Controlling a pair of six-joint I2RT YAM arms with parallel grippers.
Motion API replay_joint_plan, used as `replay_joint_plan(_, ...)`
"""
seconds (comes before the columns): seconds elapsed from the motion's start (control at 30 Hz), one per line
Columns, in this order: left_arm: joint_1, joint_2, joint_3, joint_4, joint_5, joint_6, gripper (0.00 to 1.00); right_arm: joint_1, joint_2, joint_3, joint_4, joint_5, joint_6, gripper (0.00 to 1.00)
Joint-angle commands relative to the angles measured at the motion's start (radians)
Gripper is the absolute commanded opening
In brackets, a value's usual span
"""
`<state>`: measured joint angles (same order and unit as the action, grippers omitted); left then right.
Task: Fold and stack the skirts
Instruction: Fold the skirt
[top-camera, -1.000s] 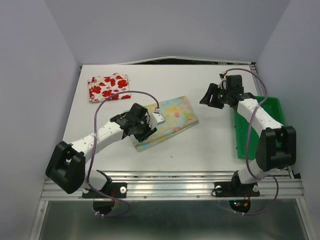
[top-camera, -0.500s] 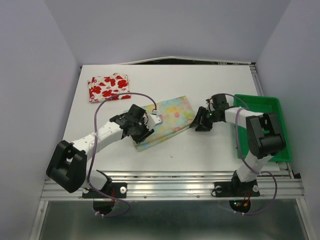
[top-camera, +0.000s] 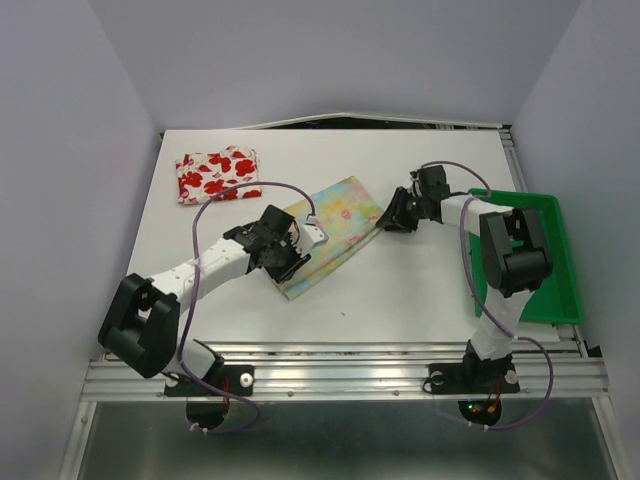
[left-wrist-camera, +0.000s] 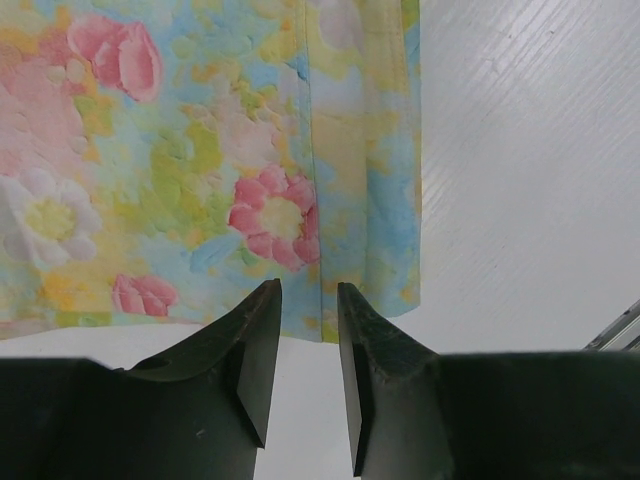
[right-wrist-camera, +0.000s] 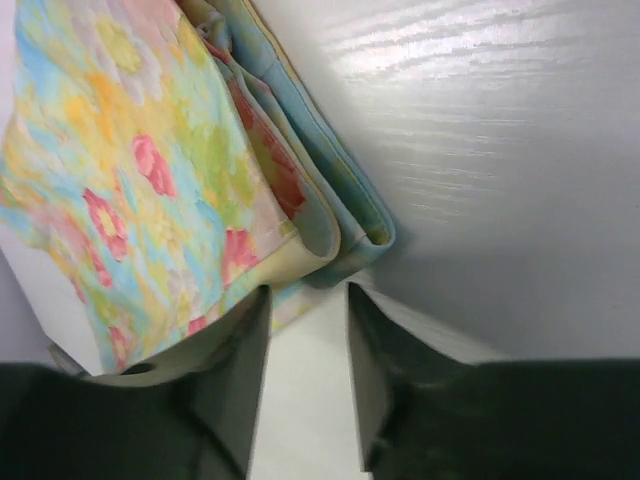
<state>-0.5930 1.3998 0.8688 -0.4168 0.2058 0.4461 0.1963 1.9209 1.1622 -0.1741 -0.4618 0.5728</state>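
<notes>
- White table (top-camera: 420, 290), basically the whole scene sits on it.
- Green tray (top-camera: 560, 270) along the right edge, next to the right arm.
- Pastel skirt (top-camera: 340, 215), pale yellow with pink, blue and green flowers. It's folded and lying at an angle around mid-table, right between the two grippers.
- Red flower skirt (top-camera: 217, 173), white with bold red print, folded small near the back left corner. It's well apart from the pastel one and nothing is touching it.
- Left gripper (left-wrist-camera: 308, 290) is at the near left end of the pastel skirt, tips just over the hem. Its jaws are a little apart, with flat cloth and bare table showing through the gap, so nothing looks pinched.
- Right gripper (right-wrist-camera: 308, 292) is at the skirt's far right folded corner, with the layered edge right off its tips. Jaws are narrowly apart here too, and I can't see any cloth between them.
</notes>
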Motion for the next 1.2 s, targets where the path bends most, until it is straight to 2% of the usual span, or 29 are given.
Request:
replay_joint_plan(0.0,0.007,0.002,0.062,-0.013,0.035,-0.032,0.40,0.003,-0.034,0.051,-0.004,0.009,0.005,0.51)
replay_joint_plan(0.1,0.005,0.011,0.071,-0.019,0.056,-0.052,0.41,0.003,-0.085,-0.021,-0.031,-0.049,0.064,0.51)
replay_joint_plan(0.2,0.007,0.041,0.084,-0.036,0.075,-0.061,0.41,0.023,-0.170,-0.166,0.040,-0.109,0.146,0.44)
replay_joint_plan(0.3,0.006,0.071,0.102,-0.054,0.081,-0.066,0.41,0.101,-0.203,-0.231,0.105,-0.123,0.226,0.45)
replay_joint_plan(0.53,0.007,0.097,0.118,-0.071,0.081,-0.083,0.41,0.314,-0.126,-0.248,0.298,-0.150,0.445,0.47)
replay_joint_plan(0.6,0.005,0.108,0.124,-0.074,0.081,-0.090,0.41,0.380,-0.097,-0.271,0.347,-0.149,0.539,0.43)
replay_joint_plan(0.8,0.006,0.114,0.128,-0.065,0.104,-0.113,0.41,0.471,0.019,-0.286,0.496,-0.147,0.731,0.32)
replay_joint_plan(0.97,0.005,0.104,0.108,-0.054,0.112,-0.121,0.40,0.520,0.066,-0.262,0.539,-0.127,0.771,0.31)
replay_joint_plan(1.17,0.005,0.117,0.111,-0.060,0.100,-0.126,0.40,0.520,0.102,-0.263,0.538,-0.101,0.777,0.28)
